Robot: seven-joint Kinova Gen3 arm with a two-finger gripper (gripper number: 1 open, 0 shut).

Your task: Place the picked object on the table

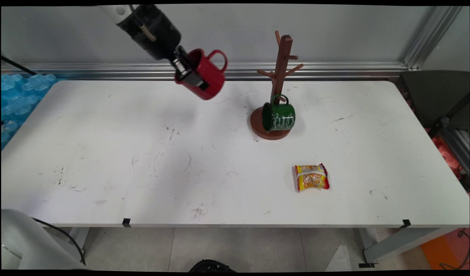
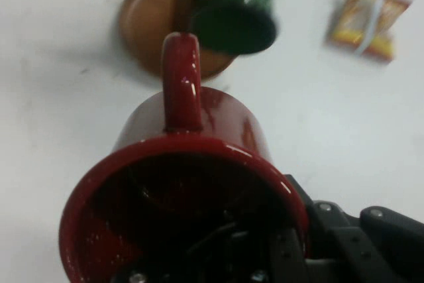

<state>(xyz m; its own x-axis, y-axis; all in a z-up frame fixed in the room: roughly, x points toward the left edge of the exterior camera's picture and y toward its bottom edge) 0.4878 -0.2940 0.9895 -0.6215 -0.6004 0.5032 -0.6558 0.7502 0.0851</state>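
Red enamel mug [image 1: 204,76], rigid, light and slick, hangs tilted above the table [image 1: 104,153] left of the mug tree [image 1: 279,76], my gripper [image 1: 189,74] clamped on its rim.

Premises present as a robotics laboratory or test cell. A scuffed white table [image 1: 143,153] stands against a plain grey wall [image 1: 334,34] edged with aluminium framing [image 1: 319,70]. Blue packing material [image 1: 18,96] lies at the left, cables [image 1: 60,234] trail over a tiled floor [image 1: 239,245].
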